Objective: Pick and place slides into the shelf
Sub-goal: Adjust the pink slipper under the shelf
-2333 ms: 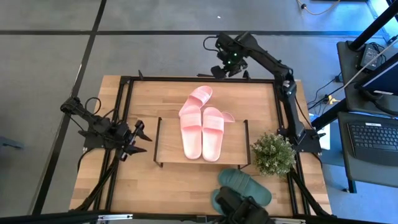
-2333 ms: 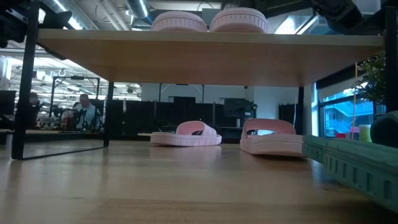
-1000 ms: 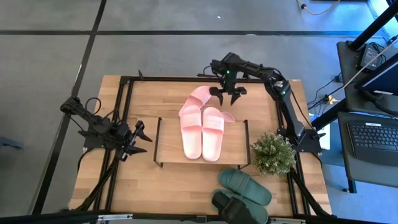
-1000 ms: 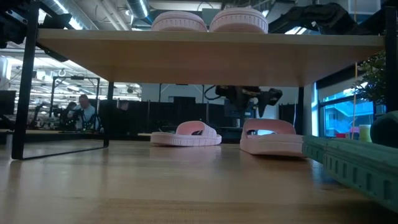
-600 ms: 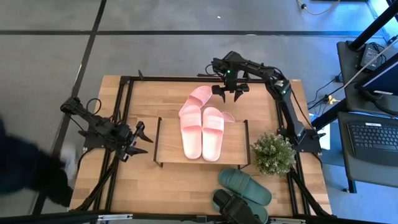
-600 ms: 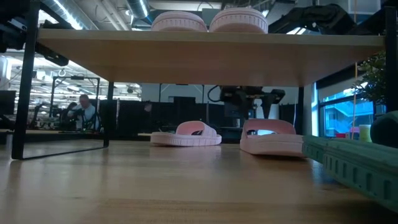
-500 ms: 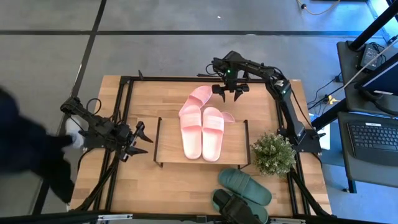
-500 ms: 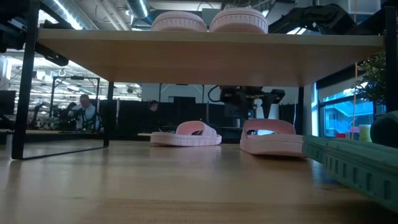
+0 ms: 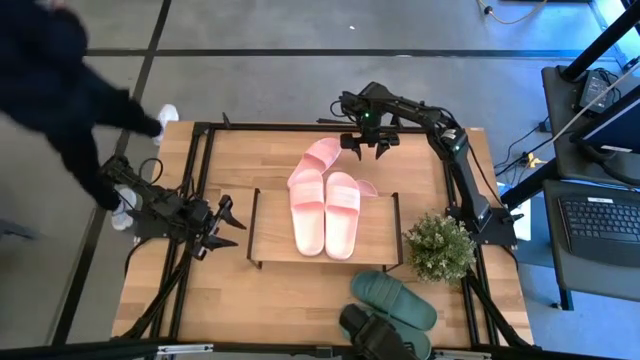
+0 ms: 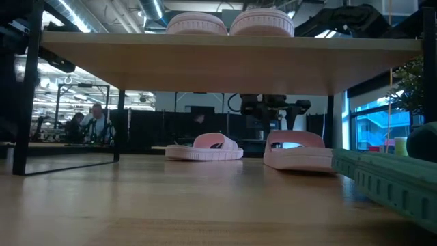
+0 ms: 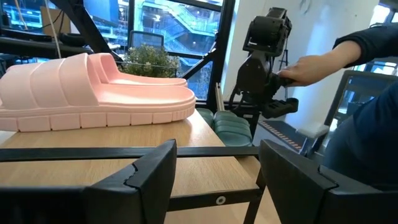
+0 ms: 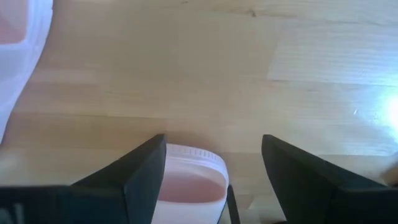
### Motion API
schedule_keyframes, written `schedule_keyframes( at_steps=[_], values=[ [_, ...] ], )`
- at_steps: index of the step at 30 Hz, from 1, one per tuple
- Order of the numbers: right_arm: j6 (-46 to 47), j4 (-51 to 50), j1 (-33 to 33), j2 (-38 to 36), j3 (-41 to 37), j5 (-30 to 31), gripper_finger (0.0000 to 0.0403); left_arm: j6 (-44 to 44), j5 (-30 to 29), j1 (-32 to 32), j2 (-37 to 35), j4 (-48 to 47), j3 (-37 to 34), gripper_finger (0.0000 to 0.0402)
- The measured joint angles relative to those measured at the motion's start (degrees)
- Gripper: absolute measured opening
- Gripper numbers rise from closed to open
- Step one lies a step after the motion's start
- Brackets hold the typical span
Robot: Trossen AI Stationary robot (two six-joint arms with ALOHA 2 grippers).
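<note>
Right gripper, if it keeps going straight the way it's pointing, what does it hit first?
Probably the pink slide on the table: the right gripper points down with open fingers around its end. Depth is unclear.

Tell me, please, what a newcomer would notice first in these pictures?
Probably the pair of light pink slides lying side by side on the shelf at mid-table. Next, the right pincer, open, hovering over a third pink slide on the table behind the shelf. A person's dark sleeve reaches in near the left arm.
</note>
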Motion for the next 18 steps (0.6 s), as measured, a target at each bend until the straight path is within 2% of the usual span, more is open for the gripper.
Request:
schedule_keyframes(
  at_steps=[18],
  values=[
    [-1.1,-0.2,3.0,4.2,0.0,-1.5,0.0265,-0.3,0.2,0.0,0.0,0.0,0.0,0.0221]
  ],
)
